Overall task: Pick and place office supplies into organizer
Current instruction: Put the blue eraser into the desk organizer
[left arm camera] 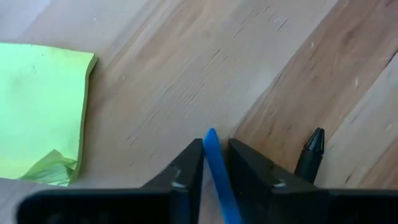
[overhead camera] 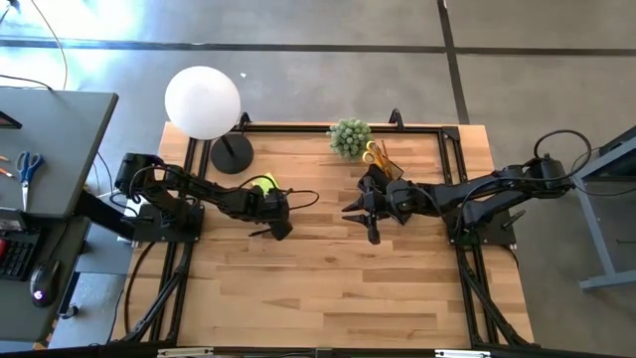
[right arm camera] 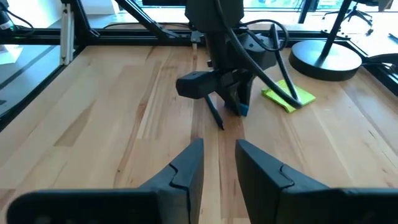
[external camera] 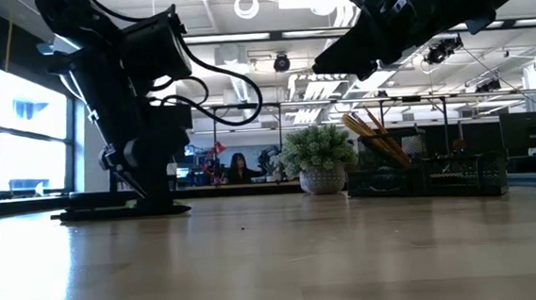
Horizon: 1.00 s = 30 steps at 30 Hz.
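My left gripper (overhead camera: 274,215) is low over the table's middle, just near of the lime-green sticky-note pad (left arm camera: 38,112) that lies flat on the wood, and it is shut on a thin blue item (left arm camera: 213,158). A dark pen (left arm camera: 312,149) shows next to one finger; whether it touches, I cannot tell. My right gripper (right arm camera: 219,163) hangs open above the table to the right of the left one, facing it. The black organizer (overhead camera: 386,164) stands at the far edge with yellow-handled scissors (overhead camera: 372,151) and orange pencils (external camera: 373,135) upright in it. My left gripper pinches the thin blue item between its two fingers (left arm camera: 186,171), coming from above and pointing down. The item's free end (right arm camera: 243,111) sticks out below the fingertips, close over the wood; whether it rests on the table, I cannot tell.
A small potted plant (overhead camera: 349,136) stands left of the organizer. A lamp with a white globe (overhead camera: 203,99) and round black base (overhead camera: 231,154) stands at the far left. Black frame rails (overhead camera: 452,149) edge the table. Bare wood fills the near half (overhead camera: 328,288).
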Available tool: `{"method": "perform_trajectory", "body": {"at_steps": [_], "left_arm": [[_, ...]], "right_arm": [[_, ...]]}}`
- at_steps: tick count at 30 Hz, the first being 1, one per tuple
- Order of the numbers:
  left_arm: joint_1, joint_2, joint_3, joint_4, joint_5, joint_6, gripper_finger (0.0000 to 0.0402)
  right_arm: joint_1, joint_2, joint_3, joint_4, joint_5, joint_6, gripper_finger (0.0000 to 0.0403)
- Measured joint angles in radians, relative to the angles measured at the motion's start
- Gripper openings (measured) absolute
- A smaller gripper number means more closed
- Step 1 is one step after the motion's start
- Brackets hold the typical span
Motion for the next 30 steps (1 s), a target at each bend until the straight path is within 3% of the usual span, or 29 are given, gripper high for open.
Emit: {"method": "perform_trajectory", "body": {"at_steps": [4, 7, 19, 30], "left_arm": [[0.000, 0.002, 0.016, -0.023, -0.003, 0.048, 0.0011], [-0.014, 0.006, 0.057, -0.049, -0.018, 0.114, 0.0019], [-0.207, 0.003, 0.270, 0.163, -0.109, 0.437, 0.0005], [-0.265, 0.003, 0.283, 0.455, -0.118, 0.557, 0.0004]], "right_arm": [[0.000, 0.000, 0.000, -0.008, 0.019, 0.000, 0.0087], [0.000, 0.000, 0.000, -0.021, 0.020, 0.000, 0.0087], [0.007, 0.000, 0.000, -0.026, -0.048, 0.029, 0.0087], [0.046, 0.000, 0.000, -0.024, -0.049, 0.003, 0.0087]]}}
